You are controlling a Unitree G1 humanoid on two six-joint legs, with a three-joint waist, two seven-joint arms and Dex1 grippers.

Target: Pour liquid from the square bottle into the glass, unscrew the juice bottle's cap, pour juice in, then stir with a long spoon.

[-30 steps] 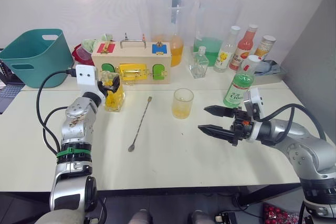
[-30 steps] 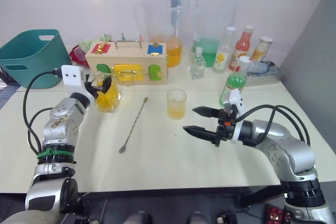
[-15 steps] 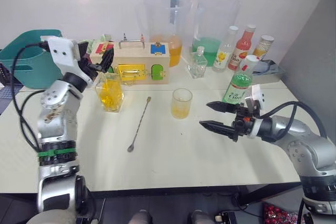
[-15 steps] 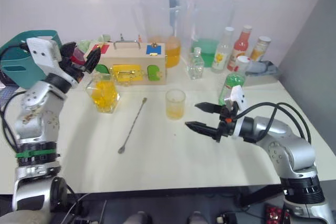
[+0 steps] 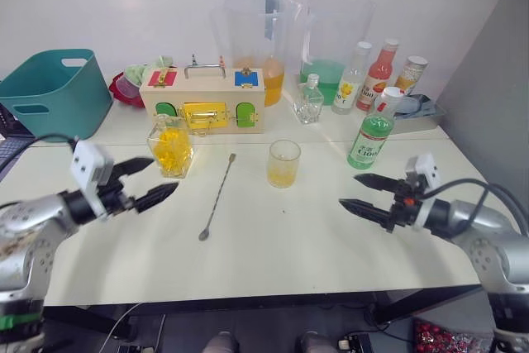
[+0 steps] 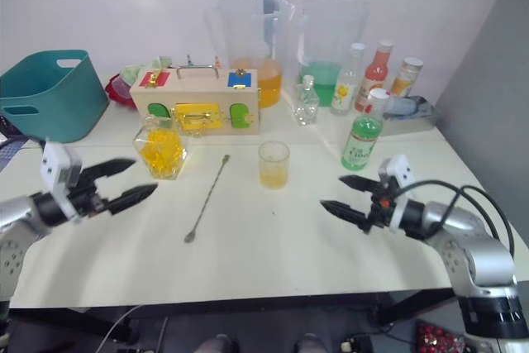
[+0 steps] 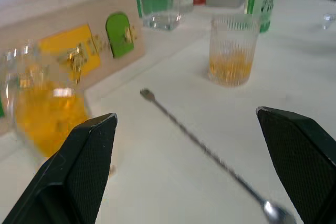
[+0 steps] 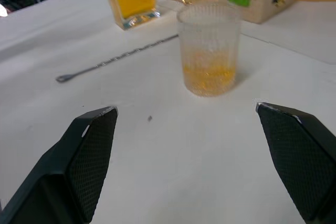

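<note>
We see the left gripper [image 5: 147, 180] low over the table's [image 5: 273, 237] left edge, fingers spread wide, empty, pointing inward. The right gripper [image 5: 362, 193] hovers above the right edge, fingers likewise apart and empty, aimed toward the middle.

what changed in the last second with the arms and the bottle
The left gripper drew back open from the square bottle, left standing on the table. The right gripper stayed open, retreating slightly. Glass, long spoon and juice bottle stayed put.
</note>
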